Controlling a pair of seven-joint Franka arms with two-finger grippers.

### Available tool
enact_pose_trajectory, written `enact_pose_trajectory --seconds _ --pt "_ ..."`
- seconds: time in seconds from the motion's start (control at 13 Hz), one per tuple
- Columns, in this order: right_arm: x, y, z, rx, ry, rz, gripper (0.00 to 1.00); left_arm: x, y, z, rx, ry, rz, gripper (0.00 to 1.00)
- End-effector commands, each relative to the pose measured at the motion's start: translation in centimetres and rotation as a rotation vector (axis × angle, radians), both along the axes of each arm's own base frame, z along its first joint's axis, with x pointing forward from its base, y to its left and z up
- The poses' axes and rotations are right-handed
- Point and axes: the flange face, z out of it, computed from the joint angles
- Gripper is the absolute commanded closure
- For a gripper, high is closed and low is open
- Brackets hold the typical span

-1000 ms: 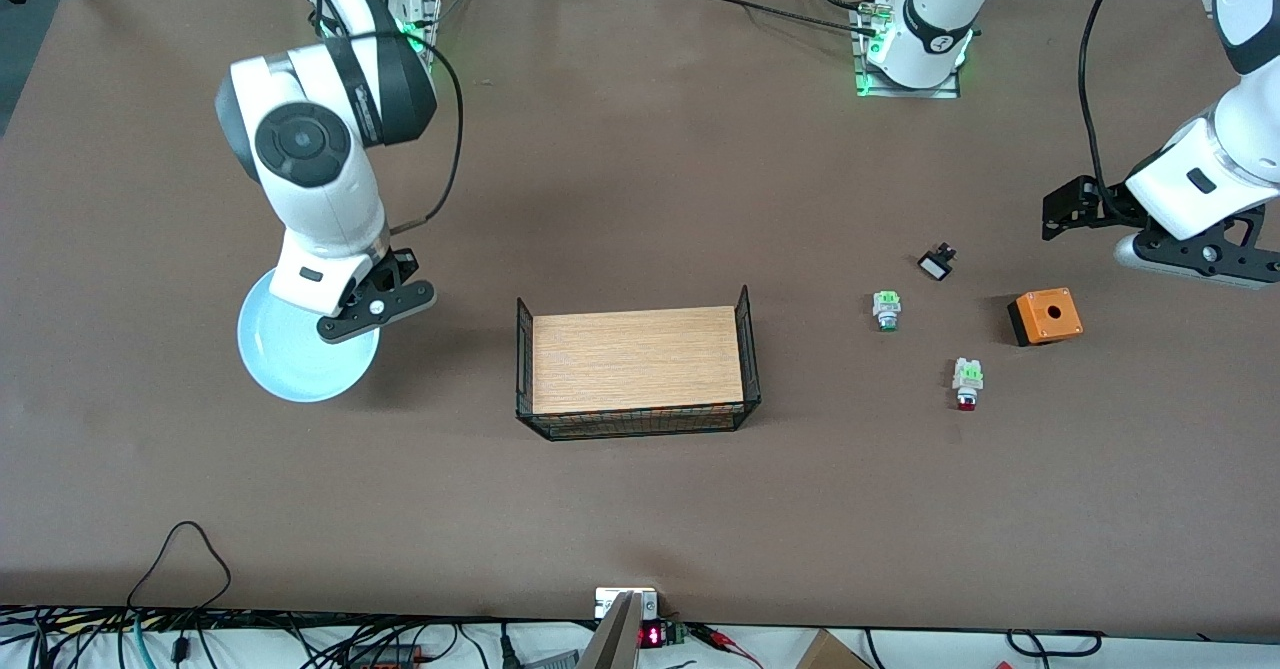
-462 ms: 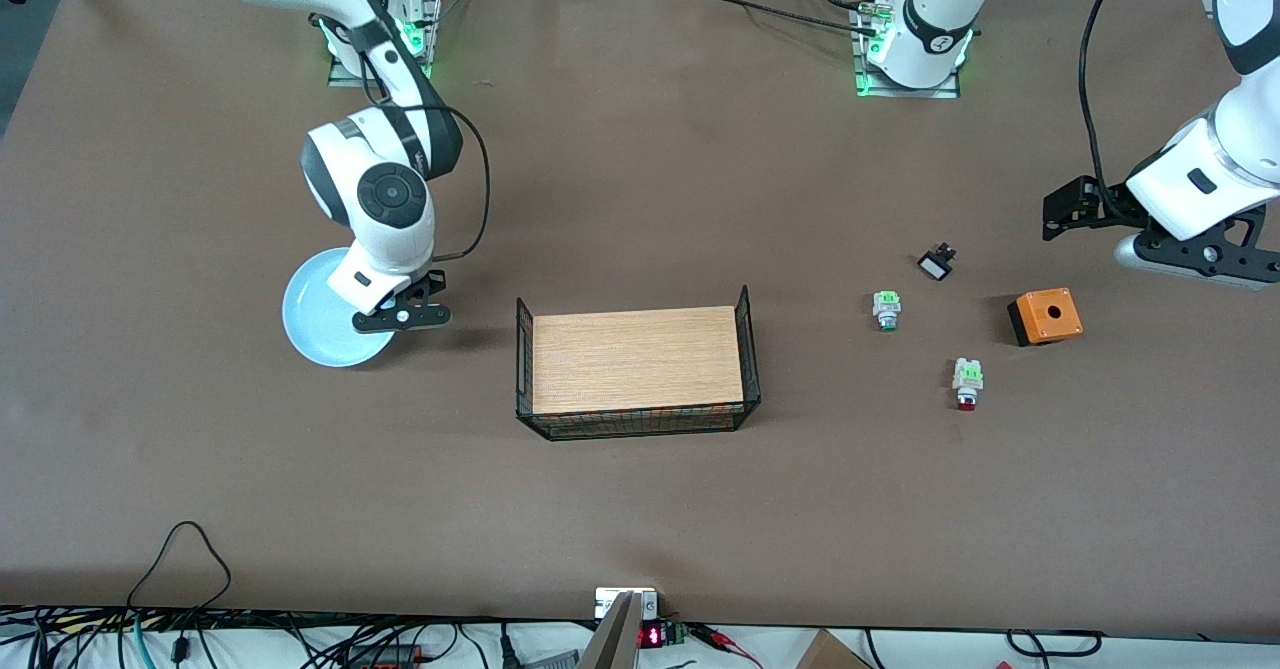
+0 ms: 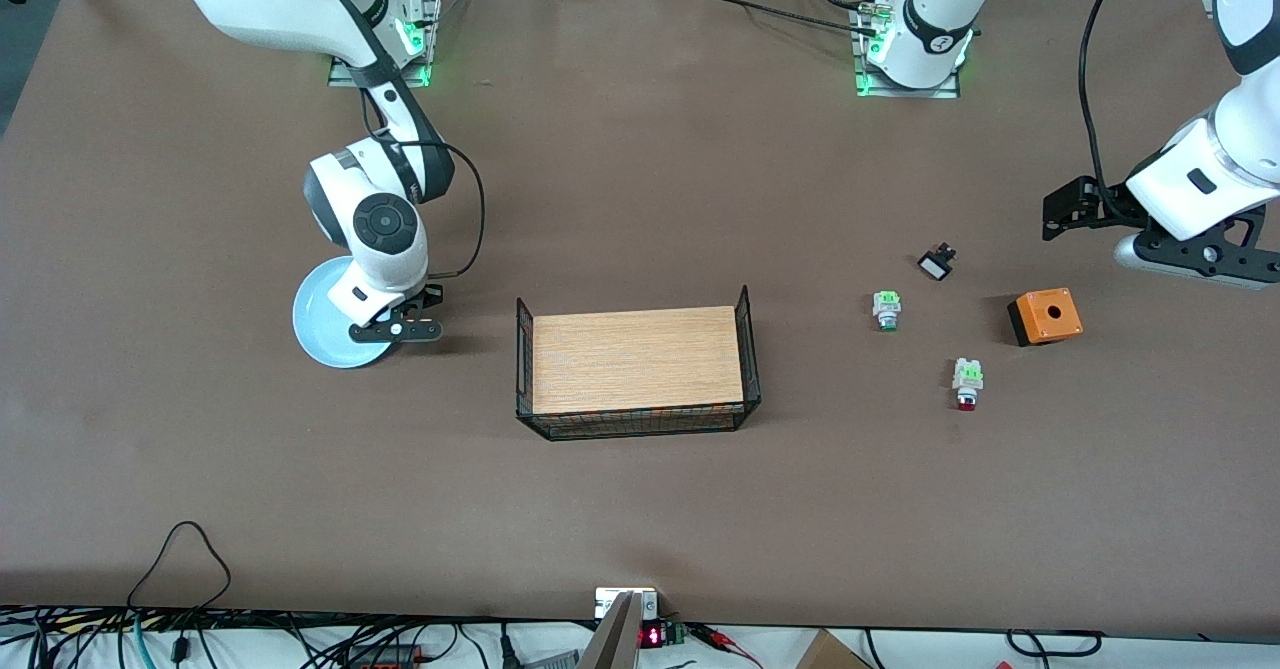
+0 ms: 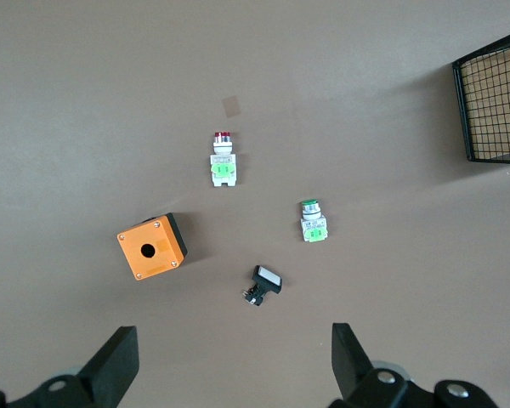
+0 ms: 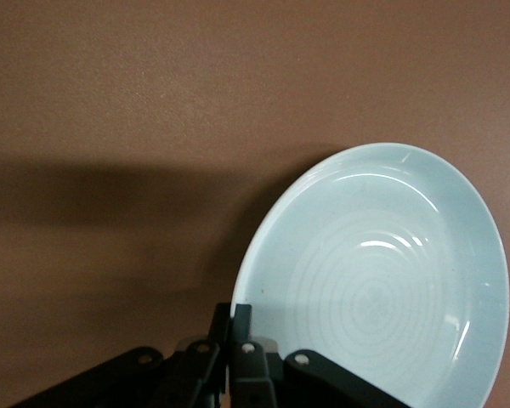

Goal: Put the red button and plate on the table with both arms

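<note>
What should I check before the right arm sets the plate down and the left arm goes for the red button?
1. Right gripper shut on the plate rim: ok.
2. Plate resting on the table: cannot tell; its height does not show.
3. Plate apart from the wire-framed wooden board: ok.
4. Left gripper open: ok; it waits over the left arm's end of the table.
5. Red button free to grasp: ok; it lies alone, nearer the front camera than the green-capped button and the orange box.
</note>
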Motion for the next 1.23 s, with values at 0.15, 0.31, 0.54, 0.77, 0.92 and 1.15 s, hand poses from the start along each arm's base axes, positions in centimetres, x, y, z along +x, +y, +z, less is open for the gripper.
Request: enact_pose_trajectory --seconds 0.15,0.31,0.54,0.77,0.92,1.15 --pt "-0.1 -0.1 0.3 0.000 -0.029 -0.047 0.20 0.0 0.0 0.0 0.012 -0.007 -0.015 0.00" --pt "0.4 -0.2 2.3 0.012 -0.052 -0.031 0.00 0.0 0.0 0.0 0.012 -0.007 -0.015 0.00" --pt "2.3 -0.5 7.4 0.010 -0.053 -0.084 0.00 0.0 0.0 0.0 0.012 -0.007 -0.015 0.00" --pt "5.3 -1.9 14.0 0.150 0.083 -0.109 0.00 0.0 0.0 0.0 0.012 -0.007 -0.015 0.00" --pt "6.8 -4.7 17.4 0.209 0.127 -0.134 0.00 0.0 0.0 0.0 0.012 -0.006 -0.015 0.00" --pt "6.8 -7.3 22.8 0.238 0.111 -0.064 0.00 0.0 0.2 0.0 0.012 -0.005 -0.015 0.00"
